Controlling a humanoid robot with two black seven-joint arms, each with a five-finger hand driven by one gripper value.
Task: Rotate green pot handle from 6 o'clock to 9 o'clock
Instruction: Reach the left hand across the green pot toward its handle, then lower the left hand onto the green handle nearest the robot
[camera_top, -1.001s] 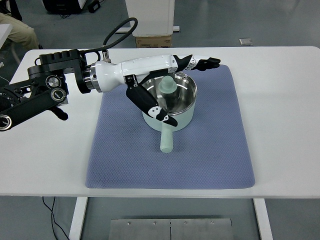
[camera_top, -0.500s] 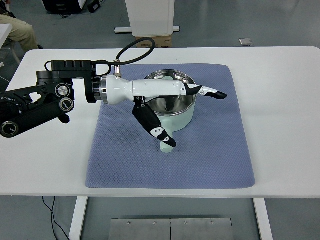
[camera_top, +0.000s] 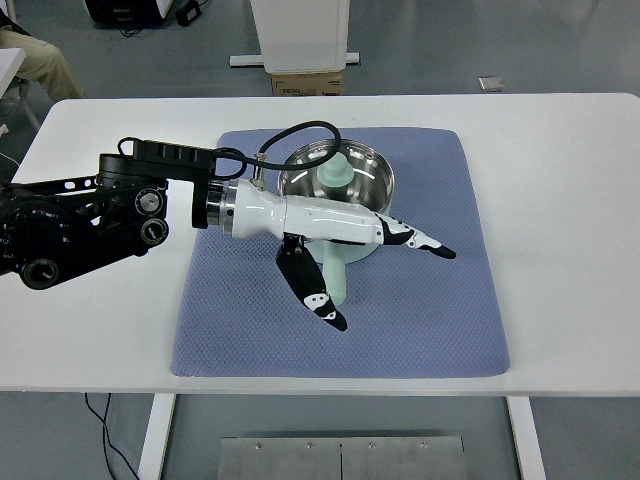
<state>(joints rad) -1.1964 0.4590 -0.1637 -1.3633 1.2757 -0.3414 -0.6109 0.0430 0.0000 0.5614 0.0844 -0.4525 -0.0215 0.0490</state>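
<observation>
One round steel-lined green pot (camera_top: 340, 190) (stubby handle (camera_top: 336, 278)), quilted blue mat (camera_top: 440, 300), left hand (camera_top: 345, 235) splayed.

Bright, even, seemingly overhead light; sharp focus, soft shadows.

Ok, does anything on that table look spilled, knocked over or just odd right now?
Nothing stands out. The green pot sits upright on the blue mat, handle toward the near edge, nothing spilled. The left hand lies across its near side.

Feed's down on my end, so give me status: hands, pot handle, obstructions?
Left hand open, thumb and fingers straddling green pot handle, no grasp. Handle at 6 o'clock. Right arm not visible. Mat unobstructed.
</observation>
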